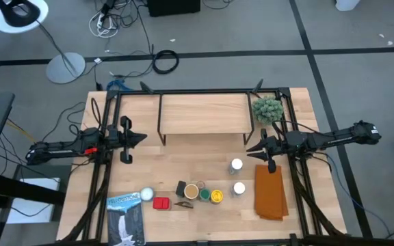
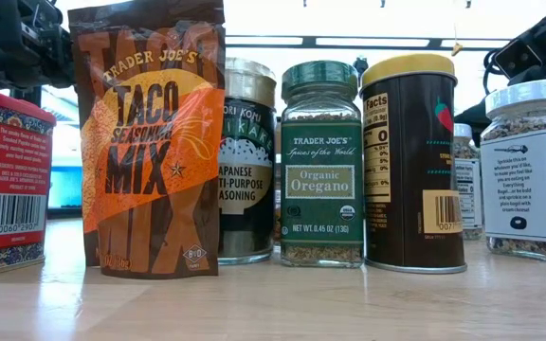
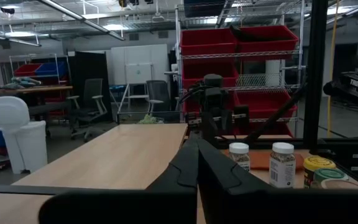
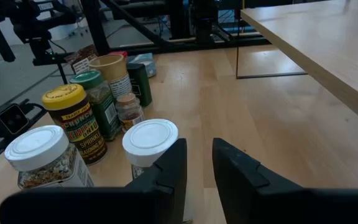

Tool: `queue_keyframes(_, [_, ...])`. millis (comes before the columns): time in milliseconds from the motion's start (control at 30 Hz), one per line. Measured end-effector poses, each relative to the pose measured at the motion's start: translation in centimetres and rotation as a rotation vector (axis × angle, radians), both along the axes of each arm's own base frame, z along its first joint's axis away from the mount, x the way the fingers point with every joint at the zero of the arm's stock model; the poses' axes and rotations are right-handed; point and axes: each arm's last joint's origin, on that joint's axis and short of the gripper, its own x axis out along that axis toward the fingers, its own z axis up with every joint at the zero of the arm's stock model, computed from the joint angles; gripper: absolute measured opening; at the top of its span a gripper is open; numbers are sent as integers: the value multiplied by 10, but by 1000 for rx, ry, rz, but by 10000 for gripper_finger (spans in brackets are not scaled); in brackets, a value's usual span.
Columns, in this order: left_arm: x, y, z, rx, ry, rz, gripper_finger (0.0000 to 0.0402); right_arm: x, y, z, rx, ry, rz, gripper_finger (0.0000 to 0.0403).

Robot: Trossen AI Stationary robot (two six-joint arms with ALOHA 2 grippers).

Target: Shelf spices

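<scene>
The spices stand in a group near the table's front edge: two white-lidded jars (image 1: 236,165) (image 1: 239,188), a yellow-lidded tin (image 1: 216,197), a green-lidded oregano jar (image 2: 322,161), a tan-lidded jar (image 1: 192,191), a red tin (image 1: 161,203) and an orange taco mix pouch (image 2: 150,142). The shelf (image 1: 204,113), a light wood board on thin black legs, stands at the far middle with nothing on it. My left gripper (image 3: 197,142) is shut and hangs level at the table's left. My right gripper (image 4: 199,144) hangs at the right, slightly open, just above the farther white-lidded jar (image 4: 150,138), touching nothing.
An orange folded cloth (image 1: 270,191) lies at the front right, and a blue-and-white booklet (image 1: 125,219) at the front left. A small green plant (image 1: 267,109) stands by the shelf's right end. Bare tabletop lies between the shelf and the spices.
</scene>
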Motion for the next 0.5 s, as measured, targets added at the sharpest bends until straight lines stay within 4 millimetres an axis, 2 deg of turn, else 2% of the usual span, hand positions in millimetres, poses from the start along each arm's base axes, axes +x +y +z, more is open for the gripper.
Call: queue_keyframes(500, [0, 0, 0, 0, -1, 0, 6, 0, 0, 3, 101, -24, -10, 77])
